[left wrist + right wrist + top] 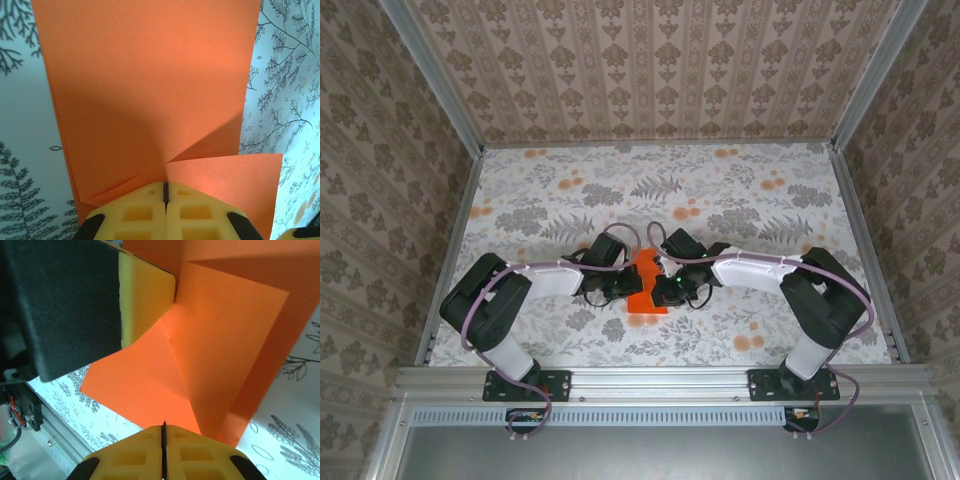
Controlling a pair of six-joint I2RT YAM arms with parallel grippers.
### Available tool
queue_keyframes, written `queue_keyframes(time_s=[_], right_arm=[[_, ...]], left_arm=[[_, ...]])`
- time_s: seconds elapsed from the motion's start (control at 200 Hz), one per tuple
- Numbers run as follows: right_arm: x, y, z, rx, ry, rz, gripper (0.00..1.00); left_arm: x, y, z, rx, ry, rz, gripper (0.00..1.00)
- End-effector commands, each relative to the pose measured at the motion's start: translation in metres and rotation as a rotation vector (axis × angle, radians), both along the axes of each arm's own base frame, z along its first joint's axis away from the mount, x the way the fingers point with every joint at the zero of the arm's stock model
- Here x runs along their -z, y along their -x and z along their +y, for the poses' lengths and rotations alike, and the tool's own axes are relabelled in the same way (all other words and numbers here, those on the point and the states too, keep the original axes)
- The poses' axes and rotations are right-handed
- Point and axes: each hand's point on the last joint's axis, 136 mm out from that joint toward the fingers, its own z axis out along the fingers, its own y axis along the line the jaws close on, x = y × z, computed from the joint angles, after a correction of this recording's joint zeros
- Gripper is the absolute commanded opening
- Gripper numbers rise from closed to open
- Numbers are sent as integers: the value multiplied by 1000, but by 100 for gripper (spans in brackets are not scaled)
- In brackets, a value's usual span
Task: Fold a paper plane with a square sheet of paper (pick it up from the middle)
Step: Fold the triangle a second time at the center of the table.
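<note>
Square sheet of paper (150,90): bright orange; sharply creased.

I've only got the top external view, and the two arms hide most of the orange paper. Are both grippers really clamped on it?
Observer: No, only the left one. In the left wrist view the left gripper is shut on the orange paper, with its fingers pressed together.
Operator: And the right one?
Observer: The right gripper is shut too, but not on the paper. A crease runs up from near its tips.
Operator: Is the sheet flat?
Observer: No. The wrist views show overlapping folded layers with diagonal creases.
</note>
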Motion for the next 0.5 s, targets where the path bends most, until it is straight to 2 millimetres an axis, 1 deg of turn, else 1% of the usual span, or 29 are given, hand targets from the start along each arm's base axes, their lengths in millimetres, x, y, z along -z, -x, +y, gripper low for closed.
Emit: queue_keyframes(time_s=[0.0,0.14,0.31,0.495], right_arm=[[2,-8,6,18,24,-10,9],[4,-10,10,9,37,-14,8],[14,-11,6,11,80,-6,9],[20,-11,3,2,111,-1,8]], left_arm=[[38,25,32,-34,-158,101,1],[39,26,34,-40,-164,102,1],[41,27,36,-46,-170,105,1],[41,27,36,-54,-163,105,1]])
